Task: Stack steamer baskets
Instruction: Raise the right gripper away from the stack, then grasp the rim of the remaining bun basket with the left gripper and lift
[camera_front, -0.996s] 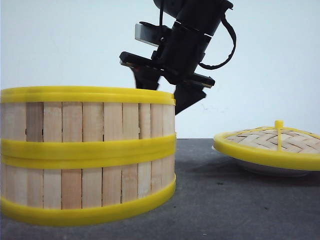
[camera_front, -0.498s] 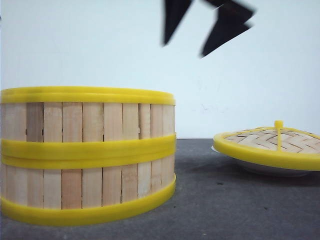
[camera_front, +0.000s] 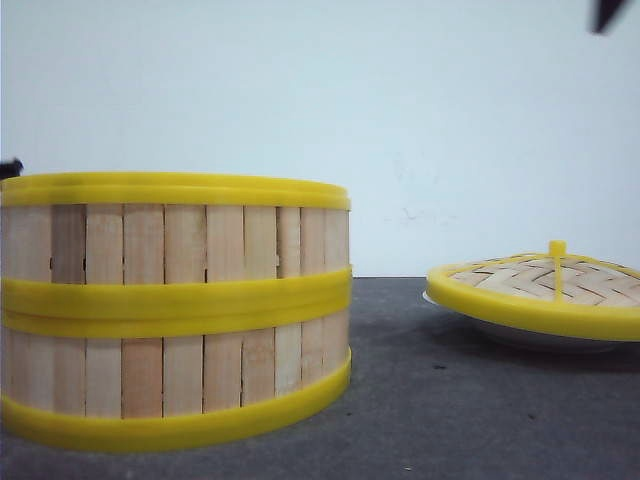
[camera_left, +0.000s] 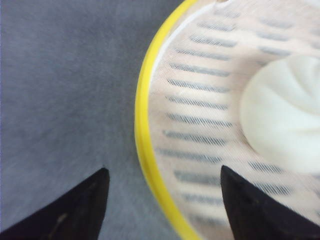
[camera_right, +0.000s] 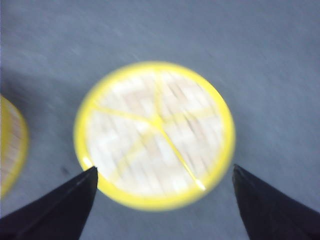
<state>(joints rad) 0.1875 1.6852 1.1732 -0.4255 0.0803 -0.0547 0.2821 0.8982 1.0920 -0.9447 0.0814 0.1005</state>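
Two steamer baskets (camera_front: 175, 310) stood stacked at the left of the grey table (camera_front: 460, 400), their yellow rims touching at mid-height, the pile's left side cut off by the front view's edge. Well apart to the right lay the domed woven lid (camera_front: 545, 285) on a white plate (camera_front: 520, 335), with bare table between the two. The left gripper (camera_left: 162, 200) hung with jaws spread, straddling a third basket's yellow rim (camera_left: 142, 125); inside lay a white bun (camera_left: 287, 115) on a slotted floor. The right gripper (camera_right: 165, 200) (picture blurred) hung above the lid (camera_right: 155, 135), jaws wide apart, holding nothing, open table all round it.
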